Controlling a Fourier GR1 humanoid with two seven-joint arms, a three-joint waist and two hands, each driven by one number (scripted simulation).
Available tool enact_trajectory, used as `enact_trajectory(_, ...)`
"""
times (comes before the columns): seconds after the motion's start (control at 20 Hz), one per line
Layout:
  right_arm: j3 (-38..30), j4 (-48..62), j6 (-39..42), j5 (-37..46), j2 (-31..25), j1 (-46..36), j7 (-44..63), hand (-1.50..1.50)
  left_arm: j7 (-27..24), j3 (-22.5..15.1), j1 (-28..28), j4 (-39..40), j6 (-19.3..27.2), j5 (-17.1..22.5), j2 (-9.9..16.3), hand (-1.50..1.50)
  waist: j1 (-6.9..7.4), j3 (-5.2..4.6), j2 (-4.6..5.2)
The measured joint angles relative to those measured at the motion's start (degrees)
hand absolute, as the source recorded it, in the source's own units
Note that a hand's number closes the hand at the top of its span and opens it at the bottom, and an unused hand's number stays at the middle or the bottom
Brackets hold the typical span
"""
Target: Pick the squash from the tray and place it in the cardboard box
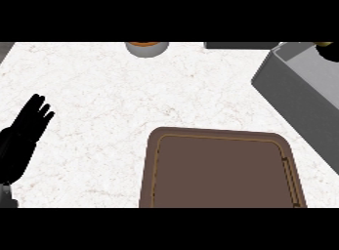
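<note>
**Left robot hand resting open, tray bare, something yellowish over the box**

Nearest, the brown tray point(222, 171) sits at the bench's point(114, 97) lower middle, its surface showing nothing on it. At the lower left the left robot hand point(20, 134) rests open, fingers straight, holding nothing. White bench lies between them. Farther right stands the grey box point(309, 102); at the top right corner a dark shape with a yellowish tip point(332, 49) hangs over it, perhaps the right hand with the squash, though I cannot tell. An orange-topped container point(146, 48) touches the far edge.

Bright, even light; faint shadows.
</note>
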Motion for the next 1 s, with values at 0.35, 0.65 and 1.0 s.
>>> enact_trajectory(0.35, -2.53, 11.69, -7.41, 0.33, -3.09, -0.37, -10.02, 1.50, 0.33, 1.35, -0.05, 0.12, -1.71, -0.34, -0.40, 0.00, 0.18, 0.01, 0.08)
enact_trajectory(0.65, -4.27, 23.73, -14.04, 0.41, -3.49, -1.89, -16.82, 1.50, -0.28, 2.75, -1.11, 1.79, -2.83, -0.71, -0.76, 0.00, 0.42, 0.03, 0.19)
enact_trajectory(1.0, -6.46, 36.57, -15.89, -0.97, -2.74, -1.60, -20.46, -1.50, 0.33, 2.09, -2.06, 1.62, -2.43, -1.93, -1.97, 0.00, 0.69, 0.04, 0.35)
